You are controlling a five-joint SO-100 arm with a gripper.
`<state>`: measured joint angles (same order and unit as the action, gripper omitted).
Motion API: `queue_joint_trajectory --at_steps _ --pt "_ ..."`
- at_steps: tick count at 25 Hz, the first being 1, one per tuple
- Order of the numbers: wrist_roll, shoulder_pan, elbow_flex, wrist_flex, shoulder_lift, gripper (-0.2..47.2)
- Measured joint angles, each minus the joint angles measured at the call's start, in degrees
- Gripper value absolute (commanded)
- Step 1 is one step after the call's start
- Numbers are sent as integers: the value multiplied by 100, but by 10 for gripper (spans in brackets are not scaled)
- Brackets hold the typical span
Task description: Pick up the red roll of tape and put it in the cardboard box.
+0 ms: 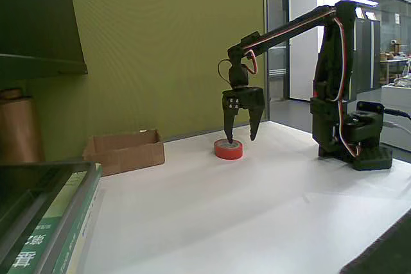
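Note:
The red roll of tape (228, 150) lies flat on the white table (257, 210), right of the cardboard box (124, 151). The black arm reaches left from its base (359, 145), and its gripper (241, 139) points down over the tape. The jaws stand apart: the left finger (228, 134) dips to the top of the roll near its core, and the right finger (255, 126) hangs just outside the roll's right edge. Nothing is gripped. The box sits low with short upright flaps near the green wall.
A tall brown cylinder (18, 129) stands at the far left behind a stack of books (48, 222) at the near left corner. A dark shelf (38, 24) hangs upper left. The green wall (167, 43) backs the table.

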<state>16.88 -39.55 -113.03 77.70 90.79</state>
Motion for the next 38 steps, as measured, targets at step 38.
queue_joint_trajectory --at_steps 38 --pt "-475 844 0 -237 -431 179"
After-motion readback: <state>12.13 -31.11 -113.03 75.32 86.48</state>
